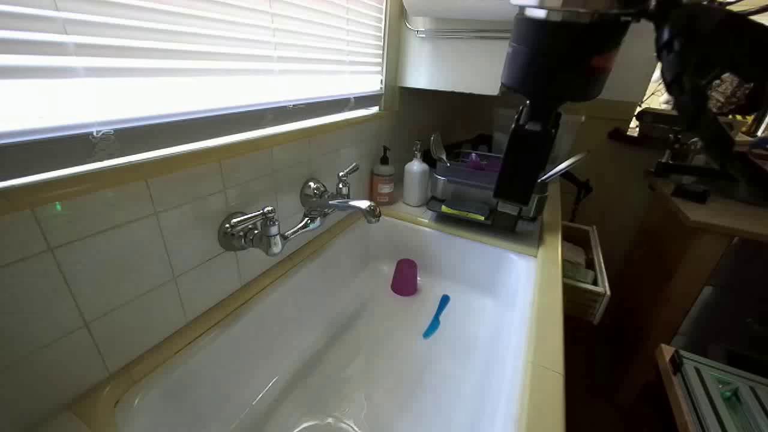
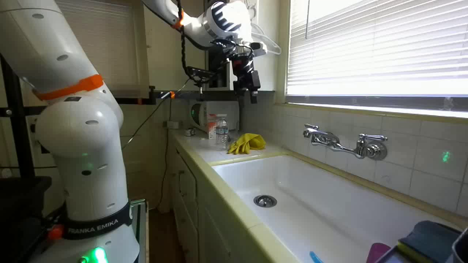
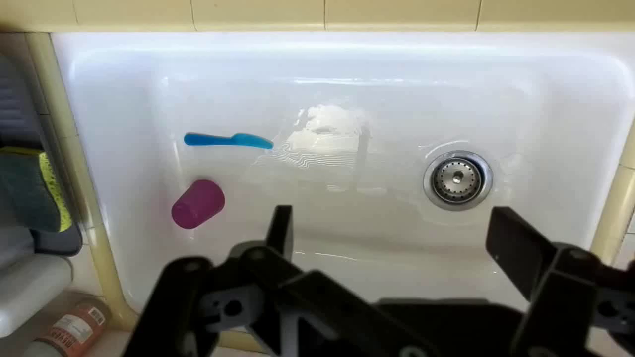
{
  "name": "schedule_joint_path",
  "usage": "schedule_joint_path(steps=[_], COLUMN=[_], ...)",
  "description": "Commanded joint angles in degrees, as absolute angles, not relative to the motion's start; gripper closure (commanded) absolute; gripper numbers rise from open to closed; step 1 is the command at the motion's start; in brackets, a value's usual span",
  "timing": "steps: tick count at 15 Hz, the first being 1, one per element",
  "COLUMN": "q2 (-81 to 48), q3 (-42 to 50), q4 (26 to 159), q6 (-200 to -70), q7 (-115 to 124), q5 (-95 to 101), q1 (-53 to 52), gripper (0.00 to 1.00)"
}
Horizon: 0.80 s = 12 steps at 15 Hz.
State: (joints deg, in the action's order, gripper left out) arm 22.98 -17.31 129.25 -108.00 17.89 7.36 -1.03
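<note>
White enamel sink [image 3: 317, 64], bounded by yellow tile edging [image 3: 258, 16]; the tiled wall [image 1: 198, 210] closes one long side below the window blinds [image 1: 180, 66]. A broad stretch of sink floor lies between the blue plastic knife [image 3: 225, 140], nearly parallel to the front edge, and the metal strainer [image 3: 457, 179] toward the opposite end. Beside the knife but apart from it, nearer the wall, a purple cup [image 3: 198, 204] appears to stand narrow end up. The chrome faucet [image 1: 357, 206] juts from the wall toward the sink. Beyond the cup's end: a dish drainer [image 1: 459, 191], a sponge [image 3: 37, 193] with a yellow side, a white pump bottle [image 1: 416, 181] and an orange soap bottle [image 1: 383, 183]. Beyond the strainer's end: yellow rubber gloves [image 2: 248, 143], a clear water bottle [image 2: 222, 135] and a microwave [image 2: 226, 109]. The robot arm [image 2: 84, 138] reaches over from the front side, wrist bent so that the gripper [image 3: 389, 218] points down, well above the sink floor. Its fingers [image 3: 282, 230] are spread wide and hold nothing; cup and knife rest in the sink below.
</note>
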Motion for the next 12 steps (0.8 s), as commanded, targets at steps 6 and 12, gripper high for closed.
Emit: schedule_joint_path(steps=[6, 12], q2=[22.7, 20.7], q3=[-15.7, -12.4], q4=[129.1, 131.6], q6=[-107.7, -109.6], q7=[18.5, 27.7], q5=[8.1, 8.0], q1=[-2.9, 0.6], gripper=[0.00, 0.00])
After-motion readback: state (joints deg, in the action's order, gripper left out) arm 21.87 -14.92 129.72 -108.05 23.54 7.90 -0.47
